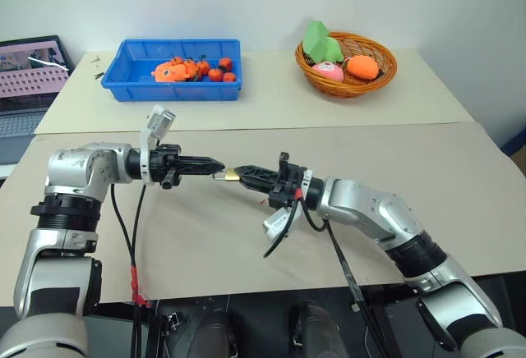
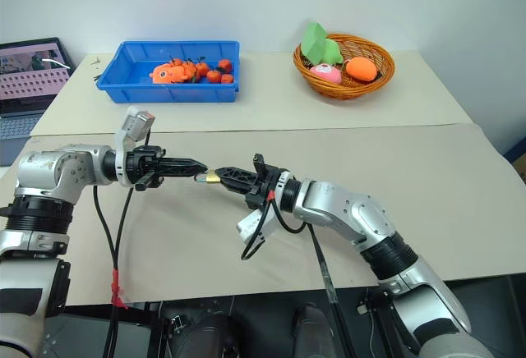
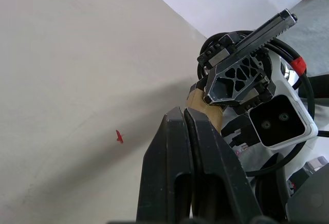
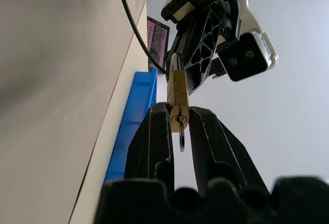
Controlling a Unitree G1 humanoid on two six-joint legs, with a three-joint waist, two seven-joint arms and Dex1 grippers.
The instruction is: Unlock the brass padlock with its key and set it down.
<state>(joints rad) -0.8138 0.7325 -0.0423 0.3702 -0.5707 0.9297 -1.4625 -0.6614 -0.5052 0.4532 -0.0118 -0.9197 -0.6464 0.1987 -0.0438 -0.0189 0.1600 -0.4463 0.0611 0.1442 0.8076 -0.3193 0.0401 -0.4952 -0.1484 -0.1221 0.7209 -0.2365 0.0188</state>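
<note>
Brass padlock [image 4: 178,96] clamped in right gripper [image 4: 179,123], key [image 4: 181,135] seated in the keyway; left gripper [image 1: 215,166], pinched shut, meets its shackle end, probably bracing it for the unlock

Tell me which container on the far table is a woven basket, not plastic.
The round orange wicker basket at far right, holding a green, a pink and an orange plush toy. The other container is a rectangular blue plastic bin of small orange-red items.

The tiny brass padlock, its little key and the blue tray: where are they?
Tiny squarish brass padlock [image 4: 179,96]: right wrist view, golden body.
Slim metallic key [image 4: 181,137]: right wrist view, its bow.
Blue plastic tray [image 1: 140,87]: left eye view, front wall.
</note>
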